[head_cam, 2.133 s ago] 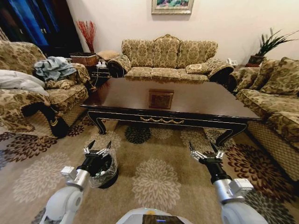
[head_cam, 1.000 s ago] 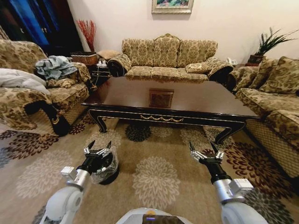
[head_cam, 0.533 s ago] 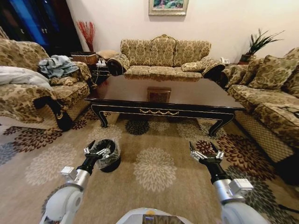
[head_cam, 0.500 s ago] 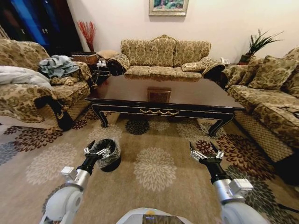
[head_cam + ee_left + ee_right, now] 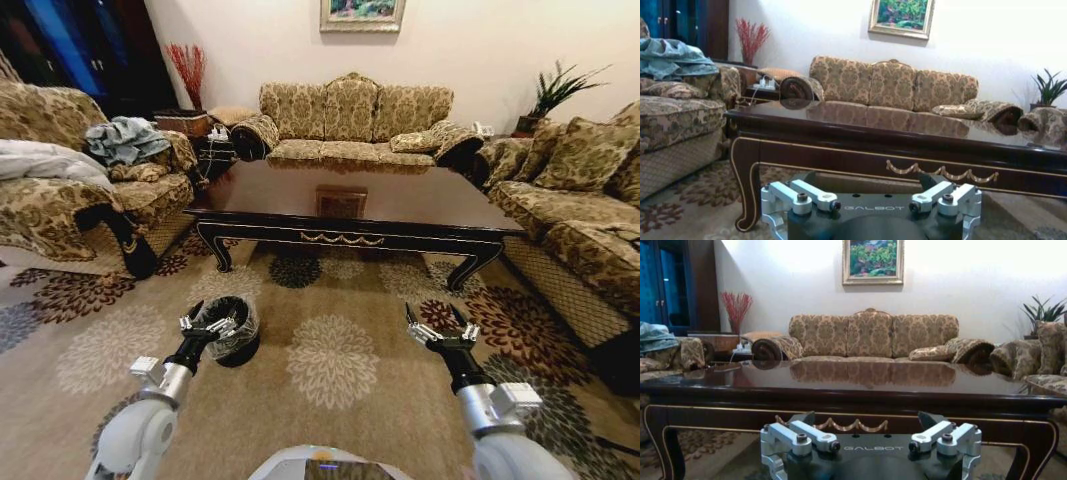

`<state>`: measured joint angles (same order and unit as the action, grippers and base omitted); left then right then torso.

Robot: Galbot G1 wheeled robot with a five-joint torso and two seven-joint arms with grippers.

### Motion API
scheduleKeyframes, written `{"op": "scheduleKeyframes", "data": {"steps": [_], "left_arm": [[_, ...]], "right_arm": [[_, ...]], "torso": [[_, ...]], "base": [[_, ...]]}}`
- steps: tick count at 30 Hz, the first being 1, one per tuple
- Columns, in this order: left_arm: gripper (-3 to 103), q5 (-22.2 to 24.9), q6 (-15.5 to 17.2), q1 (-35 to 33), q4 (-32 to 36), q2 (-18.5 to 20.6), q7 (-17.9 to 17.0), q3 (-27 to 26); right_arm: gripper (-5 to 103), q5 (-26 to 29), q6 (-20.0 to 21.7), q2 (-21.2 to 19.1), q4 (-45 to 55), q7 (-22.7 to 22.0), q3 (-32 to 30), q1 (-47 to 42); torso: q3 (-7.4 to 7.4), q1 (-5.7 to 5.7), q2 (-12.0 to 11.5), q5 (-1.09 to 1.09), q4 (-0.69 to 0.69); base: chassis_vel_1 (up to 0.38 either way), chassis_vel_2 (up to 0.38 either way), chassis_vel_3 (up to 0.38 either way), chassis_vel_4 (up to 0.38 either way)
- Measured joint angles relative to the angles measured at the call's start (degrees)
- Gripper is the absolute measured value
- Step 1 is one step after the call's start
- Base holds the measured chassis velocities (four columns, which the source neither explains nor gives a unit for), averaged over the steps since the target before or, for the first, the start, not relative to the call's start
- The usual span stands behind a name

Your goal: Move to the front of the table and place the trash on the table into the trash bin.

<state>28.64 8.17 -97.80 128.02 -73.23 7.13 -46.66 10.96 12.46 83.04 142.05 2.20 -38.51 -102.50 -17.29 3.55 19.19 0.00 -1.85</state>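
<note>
Nearest in the head view, the left gripper hung low over the patterned carpet with its dark fingers spread wide and holding nothing, its tips in front of the rim of the trash bin. The right gripper was held at the same height on the other side, likewise spread and empty, over a brown flower motif of the carpet. The bin, black and lined with a crinkly clear bag, stood on the carpet near the table's front left leg but apart from it. Beyond it lay the coffee table, glossy dark wood with a square inlaid panel in its middle and a gilt scroll along the front rail. From above, the tabletop showed only reflections; no bottle or can could be made out on it. The left wrist view sat lower, level with the table edge, showing its carved corner leg and the sofa mirrored in the polish. The right wrist view faced the table squarely, with the scroll ornament just above the gripper body. Farther back stood a patterned sofa, an armchair at the left carrying a heap of blue cloth, a framed painting on the wall and a potted plant at the right.
</note>
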Motion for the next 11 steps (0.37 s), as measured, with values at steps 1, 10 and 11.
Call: {"op": "scheduleKeyframes", "data": {"steps": [1, 10, 11], "left_arm": [[100, 0.00, 0.00, 0.00, 0.00, 0.00, 0.00, 0.00], [100, 0.00, 0.00, 0.00, 0.00, 0.00, 0.00, 0.00], [100, 0.00, 0.00, 0.00, 0.00, 0.00, 0.00, 0.00]], "right_arm": [[100, 0.00, 0.00, 0.00, 0.00, 0.00, 0.00, 0.00], [100, 0.00, 0.00, 0.00, 0.00, 0.00, 0.00, 0.00], [100, 0.00, 0.00, 0.00, 0.00, 0.00, 0.00, 0.00]], "torso": [[0.00, 0.00, 0.00, 0.00, 0.00], [0.00, 0.00, 0.00, 0.00, 0.00], [0.00, 0.00, 0.00, 0.00, 0.00]], "base": [[0.000, 0.000, 0.000, 0.000], [0.000, 0.000, 0.000, 0.000], [0.000, 0.000, 0.000, 0.000]]}}
